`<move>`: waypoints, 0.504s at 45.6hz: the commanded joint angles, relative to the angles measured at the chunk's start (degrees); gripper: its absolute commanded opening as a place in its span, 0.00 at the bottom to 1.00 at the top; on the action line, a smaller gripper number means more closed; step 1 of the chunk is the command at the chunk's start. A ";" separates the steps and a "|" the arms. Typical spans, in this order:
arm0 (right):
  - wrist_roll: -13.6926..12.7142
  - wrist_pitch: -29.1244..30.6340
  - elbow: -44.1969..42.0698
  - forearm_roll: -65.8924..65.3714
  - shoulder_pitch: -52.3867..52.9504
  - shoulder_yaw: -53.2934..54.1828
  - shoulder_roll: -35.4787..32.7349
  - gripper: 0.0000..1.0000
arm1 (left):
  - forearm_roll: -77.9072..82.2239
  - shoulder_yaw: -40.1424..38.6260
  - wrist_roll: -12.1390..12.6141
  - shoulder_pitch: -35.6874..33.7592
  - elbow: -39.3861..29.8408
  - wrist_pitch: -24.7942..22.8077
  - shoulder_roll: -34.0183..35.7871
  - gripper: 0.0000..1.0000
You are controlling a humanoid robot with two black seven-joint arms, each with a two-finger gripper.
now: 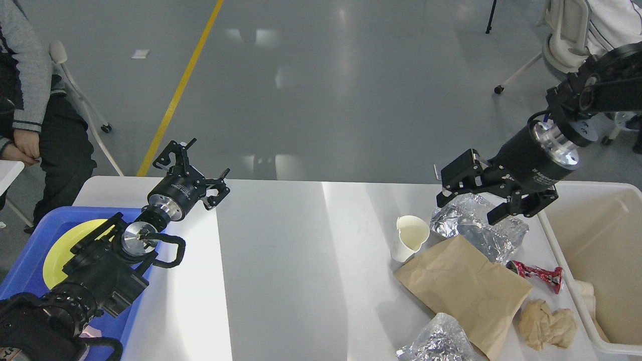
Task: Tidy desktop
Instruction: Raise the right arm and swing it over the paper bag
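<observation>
Wide white desktop (281,260) spanning the view, blue tray (30,271) left, off-white tub (592,220) right. Brown paper bag (461,291) near crumpled foil (481,225). Right gripper (474,198) above foil, fingers spread, empty. Left gripper (193,168) at far edge, fingers spread.

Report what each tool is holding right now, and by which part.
Nothing is held. The left tool is open and empty; the right tool is open above the foil bag, not gripping it.
</observation>
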 commanded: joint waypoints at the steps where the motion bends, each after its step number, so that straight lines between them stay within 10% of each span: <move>1: -1.57 -1.20 2.36 0.42 1.99 -1.17 1.63 1.00 | -0.03 0.00 0.00 0.03 0.00 0.01 0.00 0.99; 23: -1.39 -3.75 2.36 4.37 2.70 -3.19 -0.22 1.00 | -0.03 0.00 -0.09 -0.06 0.00 0.01 0.00 0.99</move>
